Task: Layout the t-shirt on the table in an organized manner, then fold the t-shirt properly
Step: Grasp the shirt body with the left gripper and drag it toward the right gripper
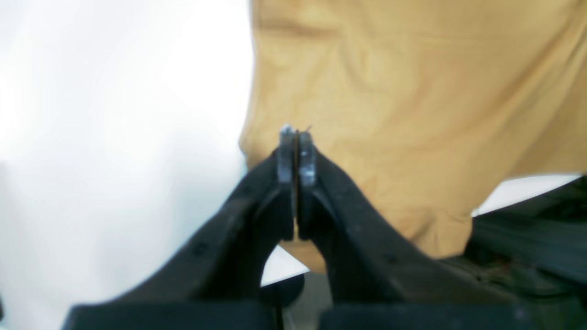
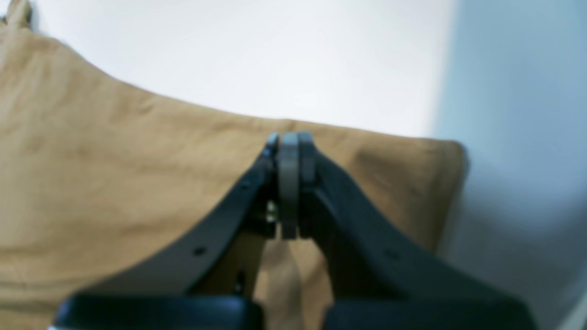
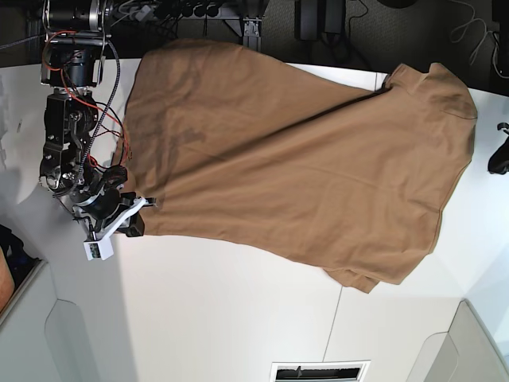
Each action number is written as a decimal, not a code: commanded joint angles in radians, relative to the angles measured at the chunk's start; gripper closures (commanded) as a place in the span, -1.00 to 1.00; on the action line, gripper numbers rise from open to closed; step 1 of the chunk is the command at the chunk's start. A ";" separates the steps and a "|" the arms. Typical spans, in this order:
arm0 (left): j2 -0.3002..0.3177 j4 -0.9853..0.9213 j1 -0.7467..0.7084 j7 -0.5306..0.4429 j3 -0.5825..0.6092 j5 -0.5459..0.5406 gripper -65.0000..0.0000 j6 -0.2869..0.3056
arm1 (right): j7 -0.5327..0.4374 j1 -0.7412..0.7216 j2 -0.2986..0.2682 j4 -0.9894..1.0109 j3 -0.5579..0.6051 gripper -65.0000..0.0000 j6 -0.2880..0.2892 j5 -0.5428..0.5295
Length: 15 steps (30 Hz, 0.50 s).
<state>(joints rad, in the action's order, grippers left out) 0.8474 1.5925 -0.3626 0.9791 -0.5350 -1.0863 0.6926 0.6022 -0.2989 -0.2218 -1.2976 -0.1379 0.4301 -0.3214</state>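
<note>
T-shirt (image 3: 294, 159) lying spread over far and middle part of table (image 3: 223, 318), covering most of width. Near half of table lying bare: wide free passage there, thin dark seam (image 3: 337, 318) only. Right arm (image 3: 75, 151) standing at left edge, its gripper (image 3: 145, 205) sitting at shirt's left hem, blocking that side. Dark part (image 3: 499, 155) poking in at right edge, beside shirt's right end. Cables and dark gear (image 3: 238, 16) crowding far edge behind shirt. Narrow bare strip showing right of shirt.
</note>
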 commanded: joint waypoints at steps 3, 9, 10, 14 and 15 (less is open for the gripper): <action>-0.018 0.011 0.017 -0.123 0.092 0.092 1.00 0.006 | -0.042 -0.027 -0.008 -0.012 -0.004 1.00 0.004 0.020; -0.095 0.006 0.017 -0.298 0.266 0.382 1.00 0.006 | -0.079 -0.028 -0.008 0.052 -0.004 1.00 0.005 0.056; -0.106 0.000 0.017 -0.299 0.281 0.408 1.00 0.006 | -0.084 -0.027 -0.008 0.062 -0.004 1.00 0.005 0.056; -0.122 -0.053 0.033 -0.302 0.328 0.433 1.00 -0.017 | -0.081 -0.026 -0.008 0.081 -0.004 1.00 0.005 0.056; -0.122 -0.075 0.044 -0.302 0.342 0.433 1.00 -0.020 | -0.076 -0.025 -0.009 0.081 -0.004 1.00 0.005 0.056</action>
<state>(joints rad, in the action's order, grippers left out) 0.7059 1.5101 -0.3275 0.6796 -0.1886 -0.6579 0.6785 0.5457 -0.2989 -0.2195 -1.2041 -0.1379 0.4305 -0.2550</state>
